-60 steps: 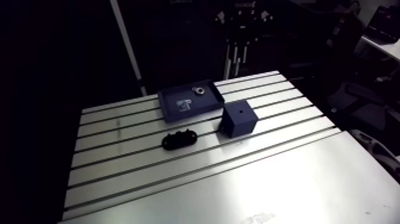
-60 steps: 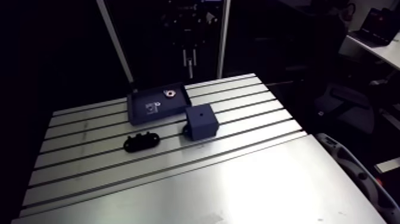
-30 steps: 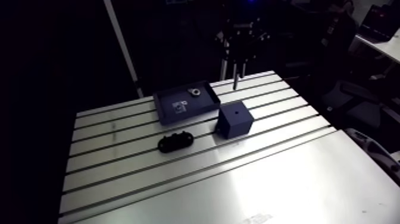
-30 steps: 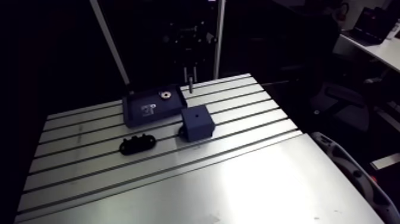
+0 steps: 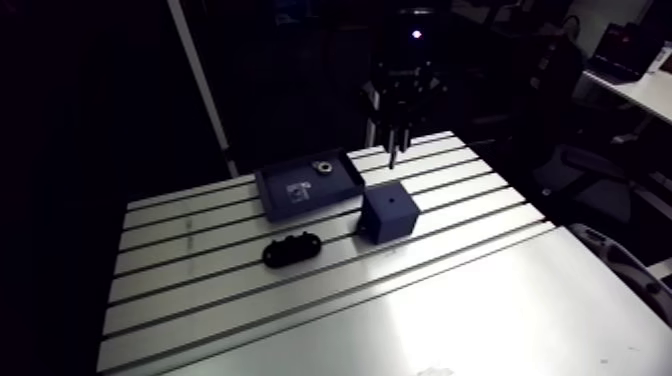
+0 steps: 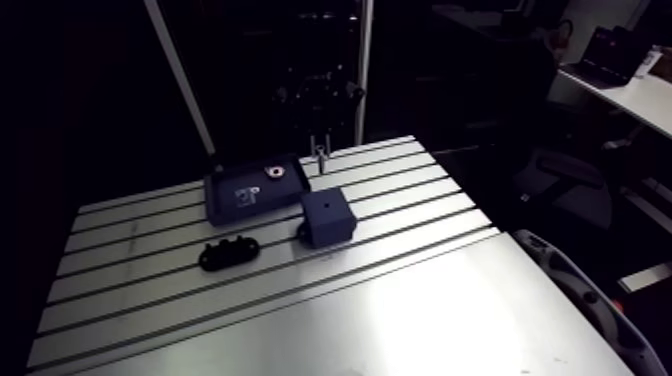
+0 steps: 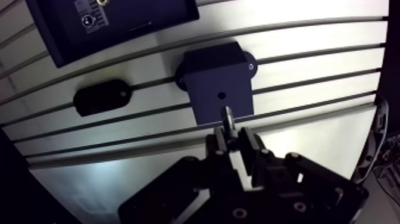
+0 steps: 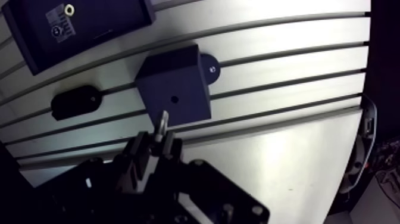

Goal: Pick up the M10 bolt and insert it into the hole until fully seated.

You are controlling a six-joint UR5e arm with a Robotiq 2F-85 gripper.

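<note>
We see the gripper (image 7: pixel 233 139) clamped on the bolt (image 7: pixel 228 117), hanging clear of the block (image 7: pixel 205 74) and its hole (image 7: pixel 221 95).

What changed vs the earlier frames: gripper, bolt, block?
The gripper, shut on the bolt, has come down and closer to the blue block. In the wrist view the bolt's tip sits just short of the hole, not yet inserted. Nothing newly grasped or released. Block, tray and black part kept their places; the overall shift is the camera's.
</note>
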